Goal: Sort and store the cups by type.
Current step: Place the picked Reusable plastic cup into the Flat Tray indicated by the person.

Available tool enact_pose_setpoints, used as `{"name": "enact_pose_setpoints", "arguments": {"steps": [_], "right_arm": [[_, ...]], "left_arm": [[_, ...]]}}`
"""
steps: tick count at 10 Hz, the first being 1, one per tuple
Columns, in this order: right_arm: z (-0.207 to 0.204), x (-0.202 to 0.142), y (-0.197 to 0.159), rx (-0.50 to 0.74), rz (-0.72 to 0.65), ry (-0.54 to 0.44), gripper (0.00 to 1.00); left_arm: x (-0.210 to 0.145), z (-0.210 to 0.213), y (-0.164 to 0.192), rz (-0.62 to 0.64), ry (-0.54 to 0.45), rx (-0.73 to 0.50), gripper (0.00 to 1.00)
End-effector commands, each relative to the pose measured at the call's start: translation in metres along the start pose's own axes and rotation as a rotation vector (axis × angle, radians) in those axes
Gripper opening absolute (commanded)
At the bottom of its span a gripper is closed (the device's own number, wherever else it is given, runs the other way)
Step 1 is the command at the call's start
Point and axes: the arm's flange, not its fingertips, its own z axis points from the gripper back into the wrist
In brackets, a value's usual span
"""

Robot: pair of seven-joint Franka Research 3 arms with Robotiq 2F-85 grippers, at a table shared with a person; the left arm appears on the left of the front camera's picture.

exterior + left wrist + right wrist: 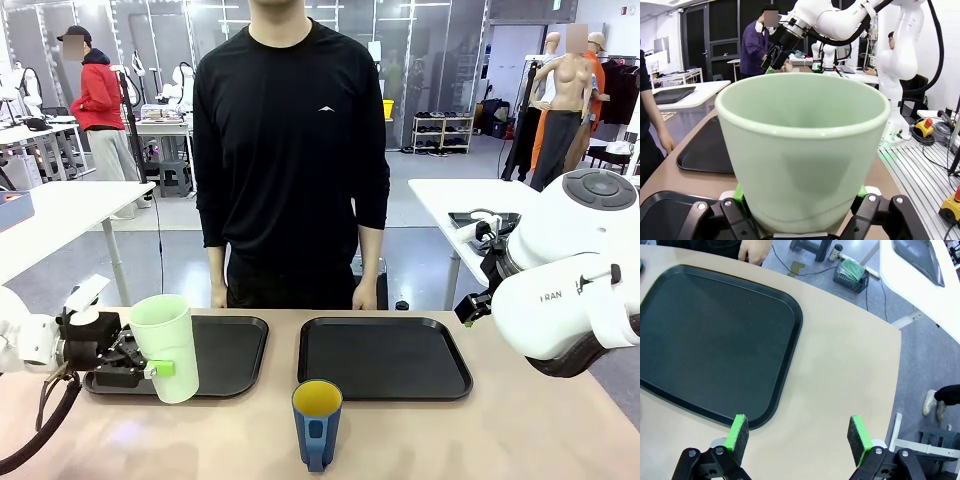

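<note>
My left gripper is shut on the pale mint-green tumbler, gripping its lower wall from the side; the cup leans slightly over the front edge of the left black tray. Whether it rests on the tray I cannot tell. In the left wrist view the tumbler stands between the green pads of my left gripper. The dark blue handled mug, yellow inside, stands upright at the table's front middle. My right gripper is open and holds nothing, above bare table beside the right tray.
A second black tray lies right of centre. A person stands at the far edge with both hands hanging by the table. My right arm hovers at the right side. The table's right edge is near.
</note>
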Motion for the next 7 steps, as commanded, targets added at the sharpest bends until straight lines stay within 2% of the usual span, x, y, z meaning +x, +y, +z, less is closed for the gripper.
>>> {"name": "enact_pose_setpoints", "arguments": {"steps": [1,7], "right_arm": [[-0.0004,-0.0008,0.0008,-0.001,0.006,0.000,1.00],[-0.0004,-0.0008,0.0008,-0.001,0.006,0.000,1.00]], "left_arm": [[0.0026,-0.0008,0.0008,-0.006,-0.001,-0.005,0.40],[0.0026,-0.0008,0.0008,-0.006,-0.001,-0.005,0.40]]}}
